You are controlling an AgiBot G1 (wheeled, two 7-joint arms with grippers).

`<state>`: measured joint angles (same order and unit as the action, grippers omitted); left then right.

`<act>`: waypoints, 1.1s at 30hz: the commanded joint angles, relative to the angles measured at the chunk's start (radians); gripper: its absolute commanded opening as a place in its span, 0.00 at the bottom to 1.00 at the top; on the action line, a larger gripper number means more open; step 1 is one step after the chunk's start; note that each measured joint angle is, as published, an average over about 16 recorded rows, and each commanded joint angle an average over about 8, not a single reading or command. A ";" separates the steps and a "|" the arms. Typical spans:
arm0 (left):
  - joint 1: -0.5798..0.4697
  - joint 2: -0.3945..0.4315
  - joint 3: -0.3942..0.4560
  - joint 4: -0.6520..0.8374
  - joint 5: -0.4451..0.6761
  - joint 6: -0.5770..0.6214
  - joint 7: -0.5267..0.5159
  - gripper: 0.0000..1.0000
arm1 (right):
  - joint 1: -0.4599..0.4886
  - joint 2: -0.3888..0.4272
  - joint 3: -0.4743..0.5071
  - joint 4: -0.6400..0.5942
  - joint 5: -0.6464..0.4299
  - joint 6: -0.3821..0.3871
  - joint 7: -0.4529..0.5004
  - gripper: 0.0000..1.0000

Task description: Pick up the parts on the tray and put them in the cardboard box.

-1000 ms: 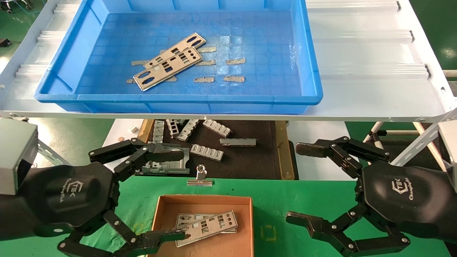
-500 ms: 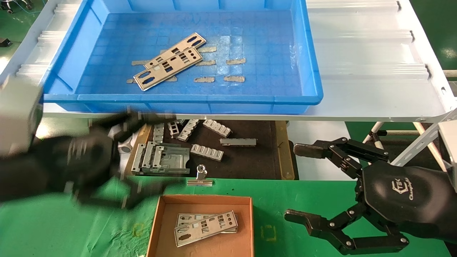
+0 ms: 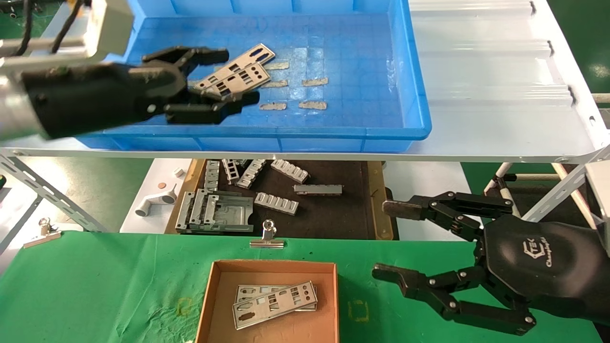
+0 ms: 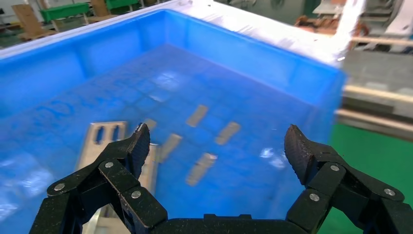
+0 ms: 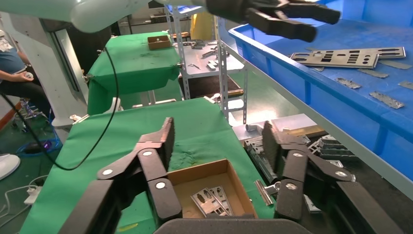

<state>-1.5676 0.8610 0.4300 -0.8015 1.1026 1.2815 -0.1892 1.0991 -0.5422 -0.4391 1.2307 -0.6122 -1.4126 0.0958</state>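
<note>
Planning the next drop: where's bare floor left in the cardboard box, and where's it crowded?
In the cardboard box, bare floor runs along the far wall and the left wall, plus a strip along the right wall. The middle is crowded: two parts lie stacked there, tilted. The left gripper is open over the tray; the right gripper is open beside the box.

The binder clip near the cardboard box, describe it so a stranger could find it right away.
Start at the green cloth and find the cardboard box. Just beyond the box's far edge, on the cloth's border, sits a silvery binder clip. A second clip lies far off at the cloth's left corner.
</note>
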 commanded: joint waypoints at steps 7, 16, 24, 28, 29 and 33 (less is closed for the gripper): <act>-0.151 0.077 0.056 0.222 0.104 0.022 0.094 1.00 | 0.000 0.000 0.000 0.000 0.000 0.000 0.000 0.00; -0.254 0.130 0.093 0.406 0.168 0.060 0.214 1.00 | 0.000 0.000 0.000 0.000 0.000 0.000 0.000 0.00; -0.301 0.167 0.104 0.528 0.191 0.049 0.308 1.00 | 0.000 0.000 0.000 0.000 0.000 0.000 0.000 0.00; -0.318 0.179 0.110 0.575 0.202 0.035 0.342 1.00 | 0.000 0.000 0.000 0.000 0.000 0.000 0.000 0.00; -0.321 0.182 0.111 0.585 0.205 0.031 0.350 1.00 | 0.000 0.000 0.000 0.000 0.000 0.000 0.000 0.00; -0.333 0.191 0.114 0.619 0.212 0.018 0.380 1.00 | 0.000 0.000 0.000 0.000 0.000 0.000 0.000 0.00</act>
<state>-1.8983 1.0524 0.5433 -0.1852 1.3132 1.3014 0.1883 1.0991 -0.5422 -0.4391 1.2307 -0.6122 -1.4126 0.0958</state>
